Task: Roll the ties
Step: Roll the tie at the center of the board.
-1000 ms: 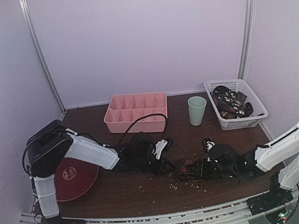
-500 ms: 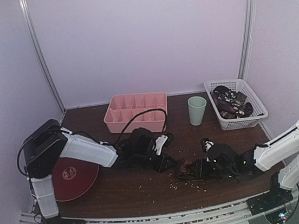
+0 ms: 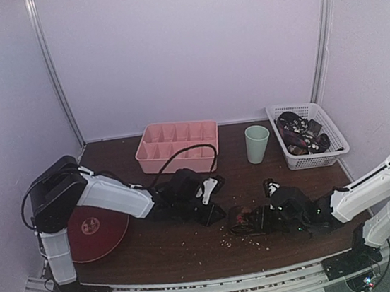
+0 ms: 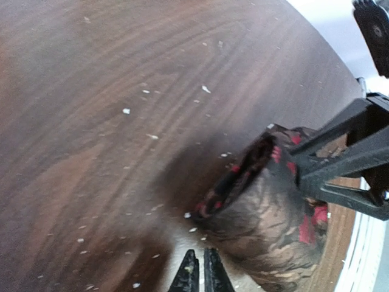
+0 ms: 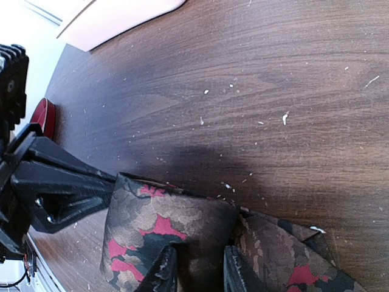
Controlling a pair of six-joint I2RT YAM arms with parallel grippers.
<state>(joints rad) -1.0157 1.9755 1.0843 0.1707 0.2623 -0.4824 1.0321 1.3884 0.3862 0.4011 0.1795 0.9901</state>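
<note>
Tie (image 3: 242,218), dark with red-and-tan pattern: partly coiled, on table (image 3: 158,254), near centre. Right gripper (image 5: 199,254): clamped on tie fold. Left gripper (image 4: 200,258): fingers together, just left of coil. Far side: pink divided tray (image 3: 177,147), green cup (image 3: 257,144), white basket (image 3: 328,154).

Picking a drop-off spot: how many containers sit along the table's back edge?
3: pink plastic divided tray, centre; pale green cup to its right; white plastic mesh basket holding dark ties, far right. Nothing seems hidden.
</note>
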